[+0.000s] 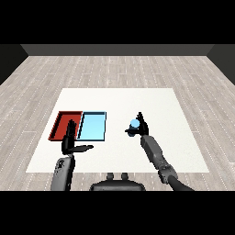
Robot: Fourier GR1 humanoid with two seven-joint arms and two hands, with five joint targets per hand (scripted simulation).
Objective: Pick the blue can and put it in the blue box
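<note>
A white desk (pixel 119 98) is sitting on a grey plank floor, seen from above and behind the robot's two arms. The right robot hand (pixel 139 126) is reaching out over the middle of the desk and curling round the blue can (pixel 134 123); the can's pale blue top and parts of its darker blue body are showing, on the side of that hand facing the trays, with dark fingers rising behind it. Whether the can is lifted off the desk or standing on it cannot be told. Its round top is facing up towards the camera, so its long axis seems to be running roughly upright, though the body is partly hidden by the fingers.

Well to the left of the right robot hand, the blue box (pixel 93 126) is lying flat, touching the red tray (pixel 64 125) on its far side. The can is probably gripped from the side so it can be carried across upright.

The left robot hand (pixel 72 141) is hovering with its straight fingers over the red tray, thumb sticking out, holding nothing, apparently kept out of the way.
</note>
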